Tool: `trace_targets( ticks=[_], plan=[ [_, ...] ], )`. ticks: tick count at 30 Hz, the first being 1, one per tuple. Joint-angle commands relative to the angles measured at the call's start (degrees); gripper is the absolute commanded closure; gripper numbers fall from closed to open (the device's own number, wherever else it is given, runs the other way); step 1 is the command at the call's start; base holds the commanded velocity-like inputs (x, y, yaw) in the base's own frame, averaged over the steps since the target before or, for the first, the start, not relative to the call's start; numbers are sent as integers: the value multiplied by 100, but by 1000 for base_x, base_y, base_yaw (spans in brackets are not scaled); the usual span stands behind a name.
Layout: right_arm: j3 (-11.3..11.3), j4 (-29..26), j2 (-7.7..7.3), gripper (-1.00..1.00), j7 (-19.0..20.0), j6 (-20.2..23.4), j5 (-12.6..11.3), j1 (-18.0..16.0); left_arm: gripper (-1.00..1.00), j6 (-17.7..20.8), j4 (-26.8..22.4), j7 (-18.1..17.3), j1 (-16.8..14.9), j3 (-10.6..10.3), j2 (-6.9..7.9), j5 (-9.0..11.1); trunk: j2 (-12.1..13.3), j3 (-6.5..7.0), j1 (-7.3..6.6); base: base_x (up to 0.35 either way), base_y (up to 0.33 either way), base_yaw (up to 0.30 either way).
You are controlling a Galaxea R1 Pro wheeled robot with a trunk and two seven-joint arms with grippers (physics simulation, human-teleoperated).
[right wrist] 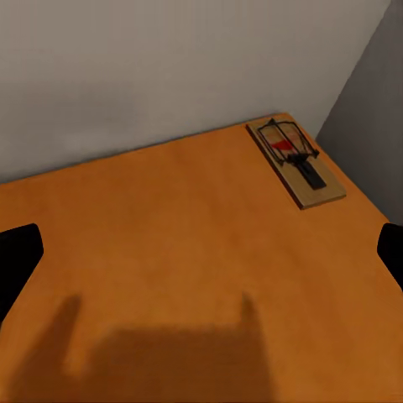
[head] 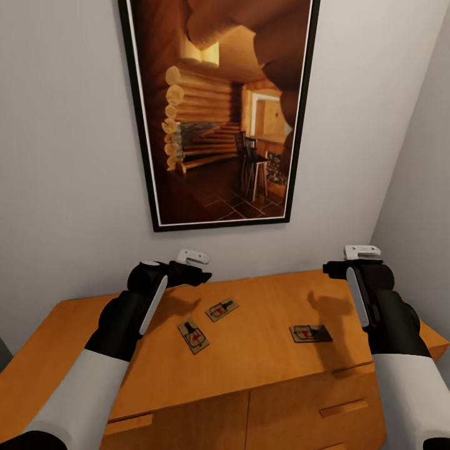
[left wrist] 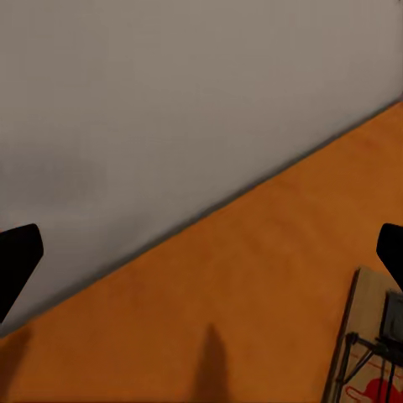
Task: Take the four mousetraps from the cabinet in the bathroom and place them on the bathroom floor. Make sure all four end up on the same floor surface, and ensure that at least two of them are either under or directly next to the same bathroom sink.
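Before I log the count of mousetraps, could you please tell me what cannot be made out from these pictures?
Head view: three mousetraps lie on the cabinet; the right hand covers its back right corner, so a fourth cannot be counted there.
Left wrist view: one mousetrap is cut off by the picture's edge.
Head view: the cabinet's front is cut off by the lower edge.

I count three mousetraps [head: 221, 309] [head: 193, 335] [head: 310, 333] near the middle of my head view, all on one cabinet [head: 262, 356]. One framed picture [head: 219, 112] hangs up top. I see two grippers [head: 199, 275] [head: 330, 269].
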Motion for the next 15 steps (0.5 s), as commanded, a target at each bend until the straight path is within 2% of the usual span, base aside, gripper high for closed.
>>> trace_targets(
  ticks=[1,10,15],
  plan=[
    [4,-4,-2,-100,-5,26,4,-5,-100,25,-6,-28,-5,2,-2,-25,-4,-7,0,30,0,0],
    [5,-4,-2,-100,-4,26,-3,-5,-100,28,2,-30,-5,2,-26,-8,-4,-7,0,13,-8,0],
    [6,-4,-2,-100,-1,26,-5,-5,-100,28,10,-24,-5,2,-40,-5,-4,-7,0,3,-152,0]
  ],
)
